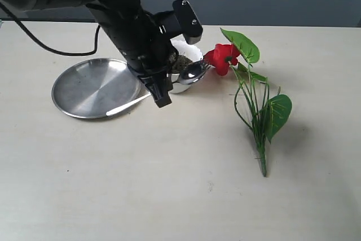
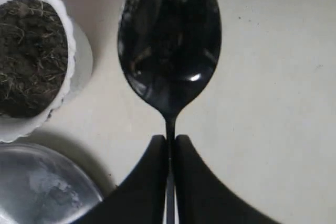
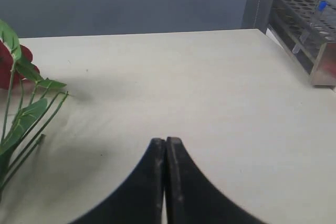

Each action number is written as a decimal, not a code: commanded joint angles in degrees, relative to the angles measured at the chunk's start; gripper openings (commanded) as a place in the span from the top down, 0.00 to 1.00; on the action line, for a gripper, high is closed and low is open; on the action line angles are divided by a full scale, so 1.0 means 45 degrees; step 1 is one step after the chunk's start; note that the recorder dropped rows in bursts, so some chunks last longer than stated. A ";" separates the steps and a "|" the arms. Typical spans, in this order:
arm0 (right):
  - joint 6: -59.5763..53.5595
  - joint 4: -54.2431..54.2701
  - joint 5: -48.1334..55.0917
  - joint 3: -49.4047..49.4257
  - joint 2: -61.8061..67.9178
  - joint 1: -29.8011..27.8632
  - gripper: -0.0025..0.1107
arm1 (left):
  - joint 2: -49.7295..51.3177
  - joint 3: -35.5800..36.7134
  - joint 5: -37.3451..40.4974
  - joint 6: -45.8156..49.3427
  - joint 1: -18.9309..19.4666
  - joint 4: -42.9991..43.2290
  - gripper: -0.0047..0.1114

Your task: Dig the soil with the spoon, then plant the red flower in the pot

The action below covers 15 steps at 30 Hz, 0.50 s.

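Note:
My left gripper is shut on the thin handle of the silver spoon, just in front of the white scalloped pot. In the left wrist view the gripper pinches the handle, and the spoon bowl, with small tines at its tip, hangs over bare table beside the pot. Dark brown soil fills the pot. The red flower lies on the table right of the pot, stems and leaves trailing toward the front. My right gripper is shut on nothing; the flower shows far off to one side.
A round steel plate lies left of the pot, its rim under the spoon handle's end; the plate's edge also shows in the left wrist view. A test-tube rack stands at the table edge in the right wrist view.

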 commanded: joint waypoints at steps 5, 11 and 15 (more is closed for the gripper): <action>-0.0015 -0.0010 -0.0030 0.0014 -0.0059 0.0028 0.98 | -0.1023 0.0014 -0.0529 -0.0077 0.0539 -0.0485 0.96; -0.0015 -0.0010 -0.0030 0.0014 -0.0059 0.0028 0.98 | -0.1799 0.0014 -0.1073 -0.0032 0.1566 -0.1315 0.96; -0.0015 -0.0010 -0.0030 0.0014 -0.0059 0.0028 0.98 | -0.2162 0.0014 -0.1192 0.0026 0.2048 -0.1404 0.96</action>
